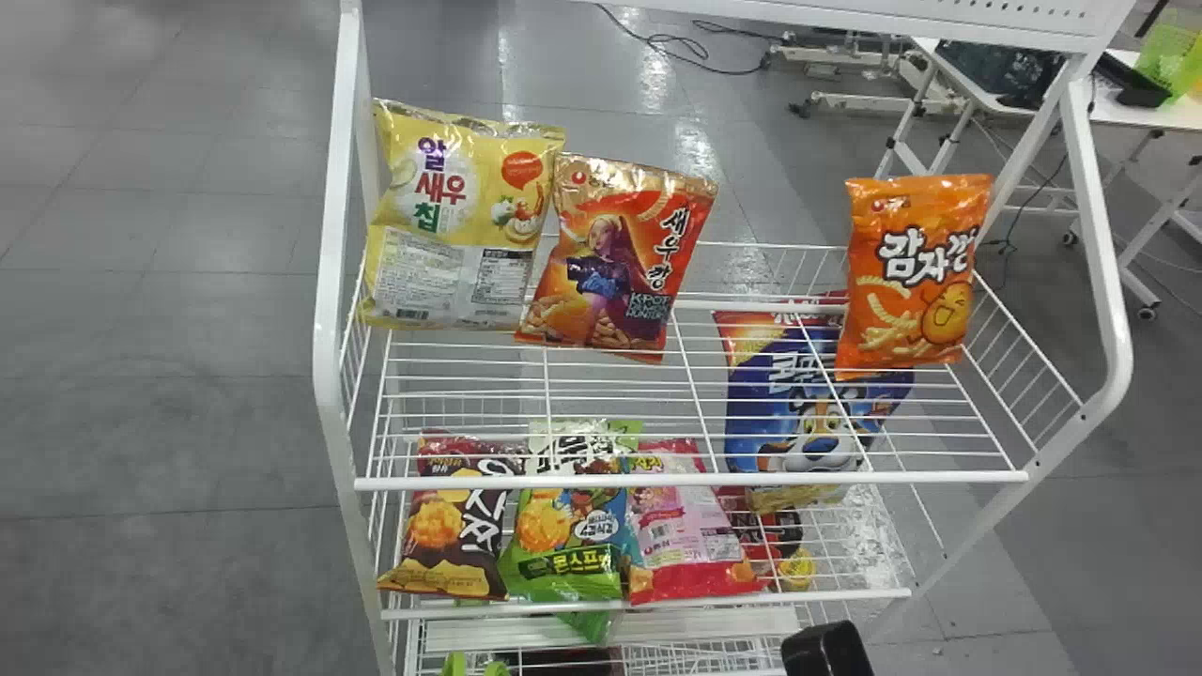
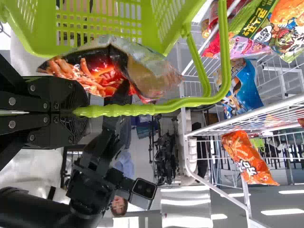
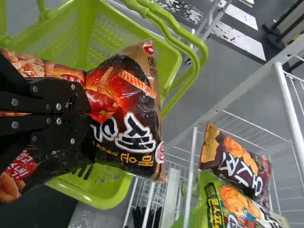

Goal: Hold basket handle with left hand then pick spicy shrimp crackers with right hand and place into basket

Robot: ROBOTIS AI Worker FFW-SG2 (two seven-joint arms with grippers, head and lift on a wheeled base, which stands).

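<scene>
At the bottom edge of the head view, a black part of my right arm's gripper end shows in front of the rack. My right gripper is closed on the black-and-red spicy shrimp crackers, pinching the bag around its middle. That bag hangs over the green basket, apparently at its opening; the left wrist view also has the bag beside the basket. My left gripper is shut on the green basket handle. A bit of green handle peeks into the head view.
Ahead stands a white wire rack. Its upper shelf holds a yellow bag, a red-orange bag and an orange bag. Several more snack bags, among them a blue one, lie lower down.
</scene>
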